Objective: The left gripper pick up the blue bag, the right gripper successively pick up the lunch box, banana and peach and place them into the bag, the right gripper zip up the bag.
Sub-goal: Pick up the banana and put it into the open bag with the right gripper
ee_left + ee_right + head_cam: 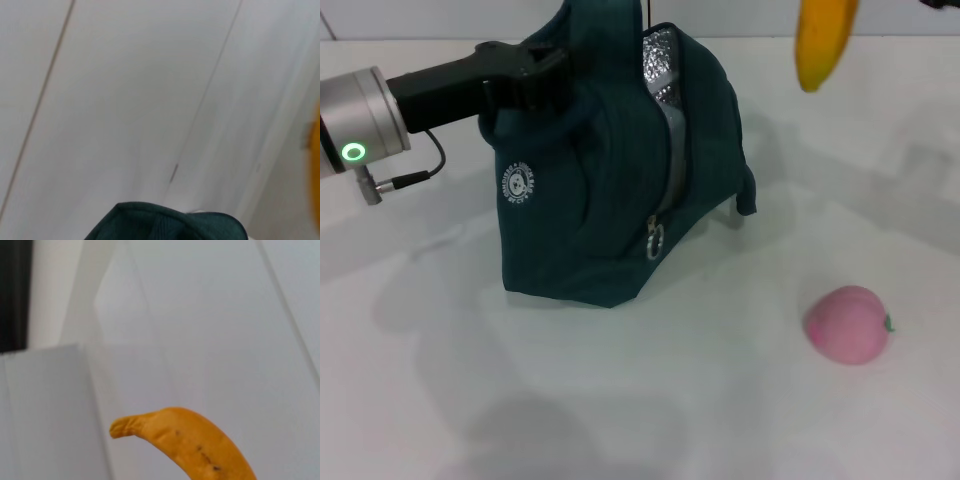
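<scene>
The blue bag (600, 200) stands on the white table, its top zip open and its silver foil lining showing. My left gripper (545, 75) is shut on the bag's top edge at the left side. The bag's dark top edge also shows in the left wrist view (165, 225). The banana (823, 40) hangs in the air above and to the right of the bag's opening, its top cut off by the picture's edge. It shows at the bottom of the right wrist view (195, 445), so my right gripper holds it, though its fingers are out of view. The peach (848, 324) lies on the table at the front right. The lunch box is out of view.
The bag's ring zip pull (655, 240) hangs on its front face. A cable (415, 178) loops at my left wrist. White table surface (620, 400) spreads in front of the bag.
</scene>
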Available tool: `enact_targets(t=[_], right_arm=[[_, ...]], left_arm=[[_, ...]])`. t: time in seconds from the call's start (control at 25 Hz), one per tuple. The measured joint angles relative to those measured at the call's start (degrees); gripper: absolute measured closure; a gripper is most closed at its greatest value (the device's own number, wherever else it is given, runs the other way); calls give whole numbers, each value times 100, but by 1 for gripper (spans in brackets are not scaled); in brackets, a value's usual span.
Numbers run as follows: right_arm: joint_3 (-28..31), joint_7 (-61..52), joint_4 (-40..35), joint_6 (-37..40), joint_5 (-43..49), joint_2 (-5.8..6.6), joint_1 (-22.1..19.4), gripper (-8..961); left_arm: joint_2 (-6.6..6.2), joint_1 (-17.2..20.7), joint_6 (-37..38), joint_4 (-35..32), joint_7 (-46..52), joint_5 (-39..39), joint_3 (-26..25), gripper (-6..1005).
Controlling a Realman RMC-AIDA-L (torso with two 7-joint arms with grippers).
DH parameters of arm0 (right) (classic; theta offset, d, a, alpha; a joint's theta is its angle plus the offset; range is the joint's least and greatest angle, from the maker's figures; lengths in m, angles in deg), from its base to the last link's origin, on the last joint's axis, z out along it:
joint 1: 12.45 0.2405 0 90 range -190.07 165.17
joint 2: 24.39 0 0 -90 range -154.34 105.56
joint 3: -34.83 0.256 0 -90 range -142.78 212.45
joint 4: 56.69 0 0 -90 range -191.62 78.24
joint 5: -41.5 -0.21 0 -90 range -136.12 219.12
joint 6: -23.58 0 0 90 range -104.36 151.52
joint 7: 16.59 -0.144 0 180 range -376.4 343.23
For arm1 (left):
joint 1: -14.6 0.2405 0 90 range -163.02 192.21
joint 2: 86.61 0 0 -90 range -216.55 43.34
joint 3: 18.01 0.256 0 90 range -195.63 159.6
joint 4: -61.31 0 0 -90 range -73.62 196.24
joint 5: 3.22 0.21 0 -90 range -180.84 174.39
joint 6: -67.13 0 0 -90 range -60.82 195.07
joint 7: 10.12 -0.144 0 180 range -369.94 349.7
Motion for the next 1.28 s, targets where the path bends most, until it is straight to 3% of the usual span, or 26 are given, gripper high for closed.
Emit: enact_targets(t=[0.24, 0.52, 0.84, 1.28], right_arm=[[154, 367, 1647, -819, -405, -104, 742, 515], [161, 94, 2747, -1222, -627, -142, 1219, 515], [23, -750, 3420, -1319, -621, -150, 1359, 514], [-143, -847, 4055, -1471, -557, -149, 1578, 515]], left_arm=[[15, -74, 38, 23, -10, -5, 0, 961], [50, -113, -9, 32, -59, -11, 0, 961], [61, -106, -10, 34, -62, 4, 0, 961], [104, -289, -27, 279, -160, 26, 33, 961]])
